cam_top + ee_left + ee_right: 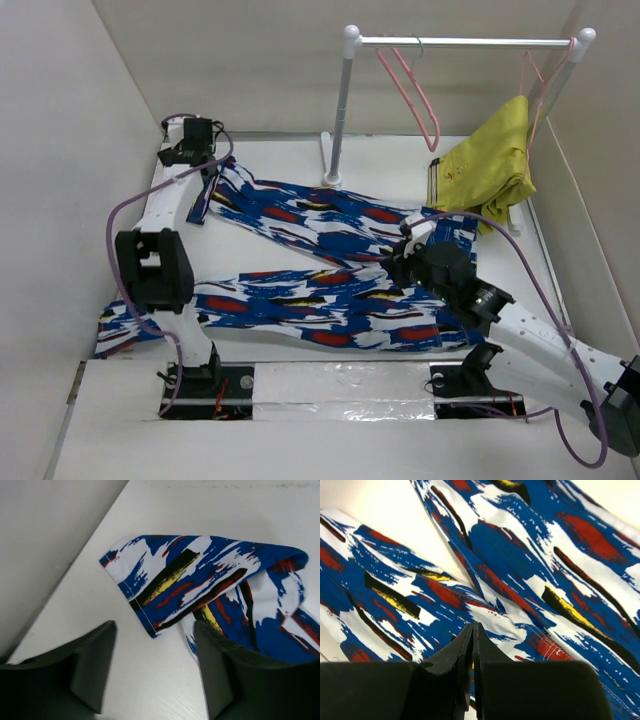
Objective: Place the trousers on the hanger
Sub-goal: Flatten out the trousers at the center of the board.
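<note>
The trousers (330,270) are being shown spread across the white table (280,160), which is being enclosed by pale walls. The hanger (430,135) is being carried by the far rail (470,42). The left gripper (150,665) is being held wide beside a leg hem, and the right gripper (474,635) is being held pressed together above the fabric.

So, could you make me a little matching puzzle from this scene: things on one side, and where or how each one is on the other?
Things:
1. trousers
2. hanger
3. yellow-green garment
4. left gripper

Place or state:
a. open, just short of a leg hem
b. hanging bare on the rail
c. spread out on the table
d. hanging at the rail's right end

Pairs: 1-c, 2-b, 3-d, 4-a
</note>
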Robot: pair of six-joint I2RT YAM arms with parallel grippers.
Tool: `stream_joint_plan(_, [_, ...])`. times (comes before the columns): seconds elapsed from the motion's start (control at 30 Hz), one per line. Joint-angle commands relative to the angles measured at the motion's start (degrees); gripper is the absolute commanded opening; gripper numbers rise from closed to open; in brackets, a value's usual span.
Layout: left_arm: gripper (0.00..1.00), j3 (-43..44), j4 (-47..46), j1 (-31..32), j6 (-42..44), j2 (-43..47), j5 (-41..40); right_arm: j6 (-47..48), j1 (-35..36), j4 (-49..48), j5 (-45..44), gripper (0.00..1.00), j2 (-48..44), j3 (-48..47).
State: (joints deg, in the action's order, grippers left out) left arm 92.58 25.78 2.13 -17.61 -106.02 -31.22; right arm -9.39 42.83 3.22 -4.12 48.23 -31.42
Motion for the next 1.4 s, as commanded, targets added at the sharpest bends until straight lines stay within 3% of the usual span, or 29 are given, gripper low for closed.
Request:
stream_joint_plan(0.0, [0.54,-9.14,-6.27,-5.02,-5.25,7.31,9.19,0.16,0.50,-2.52,1.83,0.09,0.64,-0.40])
stream_joint_plan(0.07, [0.32,-14.32,-4.34,-4.51,-4.81,8.27,9.69,0.33,1.02,-4.44,1.92,0.08,0.38,-0.05])
stream_joint_plan(0.17, [0.27,-22.67,-6.26,-2.84,-3.58,10.82,10.57,-0.02,1.03,-7.16,1.57,0.09,-0.24,1.36])
stream_joint_plan(0.23, [0.28,-23.23,-5.05,-2.83,-3.39,9.43,13.20,-0.19,1.03,-8.40,1.66,0.09,-0.15,1.80])
stream_joint_plan(0.37, [0.42,-19.12,-3.55,-3.97,-3.84,1.81,12.32,0.51,1.03,-6.22,3.24,0.10,0.46,0.66])
stream_joint_plan(0.43, [0.44,-17.87,-3.28,-5.20,-4.19,-0.15,15.75,0.60,1.03,-6.04,3.07,0.11,-0.06,1.01])
stream_joint_plan(0.57, [0.49,-16.90,-5.12,-5.21,-2.62,-2.08,15.05,0.16,1.03,-7.87,3.24,0.12,-0.85,2.32])
stream_joint_plan(0.9, [0.43,-10.32,-4.60,-5.21,-1.12,-9.38,11.10,0.69,1.03,-8.15,3.68,0.12,1.96,0.92])
stream_joint_plan(1.03, [0.30,-8.90,-4.51,-5.21,-1.03,-10.96,9.61,0.60,1.03,-8.06,3.68,0.12,1.78,0.83])
stream_joint_plan(1.13, [0.14,-8.29,-4.86,-5.21,-0.77,-11.14,7.59,0.60,1.03,-7.88,3.68,0.12,1.61,0.83])
stream_joint_plan(1.17, [0.00,-8.03,-4.69,-5.21,-0.76,-11.05,6.97,0.60,1.03,-7.71,3.68,0.12,1.61,0.92])
stream_joint_plan(1.37, [0.00,-6.97,-0.74,0.31,-0.59,-1.08,1.43,0.60,1.03,-7.00,3.59,0.12,0.38,0.92])
